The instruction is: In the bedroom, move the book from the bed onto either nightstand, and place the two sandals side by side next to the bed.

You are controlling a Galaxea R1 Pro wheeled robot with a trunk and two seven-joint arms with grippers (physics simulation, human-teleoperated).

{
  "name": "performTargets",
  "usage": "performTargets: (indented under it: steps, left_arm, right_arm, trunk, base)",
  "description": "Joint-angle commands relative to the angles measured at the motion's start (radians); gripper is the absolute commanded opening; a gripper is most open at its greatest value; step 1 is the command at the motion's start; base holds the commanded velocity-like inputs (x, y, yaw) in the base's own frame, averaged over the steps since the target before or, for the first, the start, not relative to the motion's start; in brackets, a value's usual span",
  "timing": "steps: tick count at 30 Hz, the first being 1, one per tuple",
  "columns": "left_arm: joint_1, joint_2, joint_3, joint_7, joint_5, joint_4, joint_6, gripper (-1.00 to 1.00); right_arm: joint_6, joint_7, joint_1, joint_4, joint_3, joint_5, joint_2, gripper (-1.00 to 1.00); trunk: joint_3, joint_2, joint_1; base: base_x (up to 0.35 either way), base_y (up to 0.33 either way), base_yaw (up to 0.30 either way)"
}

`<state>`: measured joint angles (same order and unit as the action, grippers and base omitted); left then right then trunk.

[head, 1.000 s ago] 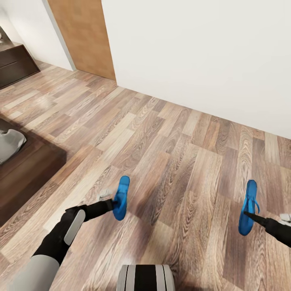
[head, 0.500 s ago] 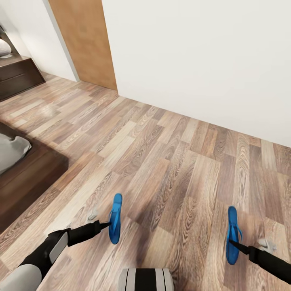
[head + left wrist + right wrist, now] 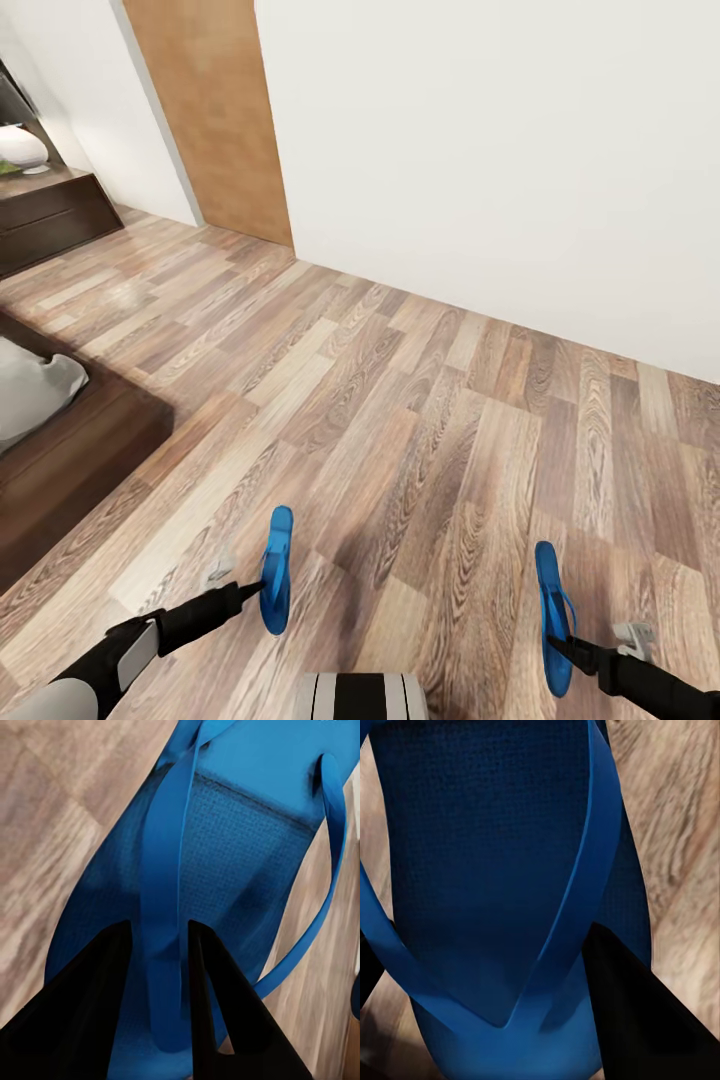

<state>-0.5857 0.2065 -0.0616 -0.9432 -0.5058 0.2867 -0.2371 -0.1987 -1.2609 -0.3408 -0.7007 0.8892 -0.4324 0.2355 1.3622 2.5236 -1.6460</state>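
Two bright blue sandals hang on edge above the wood-plank floor. My left gripper [image 3: 258,588] is shut on the left sandal [image 3: 276,566]. In the left wrist view its black fingers [image 3: 105,1012] clamp a blue strap of that sandal [image 3: 247,862]. The right sandal [image 3: 552,615] is held by my right gripper [image 3: 562,642], which is shut on it. A black finger [image 3: 641,1012] lies against that sandal's [image 3: 487,847] strap in the right wrist view. The bed [image 3: 75,450], with its dark brown frame and a pale grey mattress corner, lies at the left. The book is out of view.
A white wall [image 3: 500,140] runs along the far side, with a tan wooden door panel [image 3: 210,110] at its left end. A long low dark nightstand [image 3: 50,215] carrying a pale object stands at the far left. Open plank floor [image 3: 400,400] lies ahead.
The head view has shifted, so wall, door and bed sit differently in the picture. Both sandals and grippers now show lower in the frame. Both grips are unchanged.
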Motion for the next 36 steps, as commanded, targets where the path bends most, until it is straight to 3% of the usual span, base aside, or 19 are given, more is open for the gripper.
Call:
performTargets:
  steps: [1, 6, 12, 20, 26, 36]
  left_arm:
    - [-0.001, 0.001, -0.007, -0.001, -0.010, -0.002, -0.007, -1.00]
    - [0.000, 0.001, -0.007, 0.000, -0.008, -0.023, 0.005, -1.00]
    - [0.000, 0.001, -0.007, -0.001, 0.009, -0.053, 0.083, -1.00]
    - [0.000, -0.001, -0.007, 0.001, 0.012, -0.095, 0.097, -1.00]
    - [0.000, -0.003, -0.007, 0.003, 0.012, -0.210, 0.222, -1.00]
    - [0.000, -0.023, -0.007, 0.005, 0.012, -0.219, 0.232, -1.00]
  right_arm:
    - [-0.012, -0.005, -0.001, -0.001, 0.005, -0.006, -0.001, -1.00]
    - [-0.007, -0.002, -0.001, 0.001, 0.007, -0.005, -0.001, -1.00]
    - [0.009, 0.002, -0.001, 0.002, 0.007, -0.005, -0.001, -1.00]
    - [0.012, 0.006, -0.001, 0.047, 0.005, -0.005, -0.004, -1.00]
    - [0.048, 0.008, -0.001, 0.080, 0.005, -0.006, -0.008, -1.00]
    - [0.051, 0.007, -0.001, 0.081, 0.002, -0.006, -0.010, -1.00]
  trunk:
    - [-0.003, 0.000, 0.001]
    - [-0.023, -0.001, 0.003]
    - [-0.046, -0.003, 0.006]
    - [-0.077, -0.004, 0.009]
    - [-0.100, -0.006, 0.012]
    - [-0.139, -0.008, 0.016]
  base:
    - [0.000, 0.000, 0.000]
    - [0.000, 0.000, 0.000]
    - [0.000, 0.000, 0.000]
    - [0.000, 0.000, 0.000]
    - [0.000, 0.000, 0.000]
    - [0.000, 0.000, 0.000]
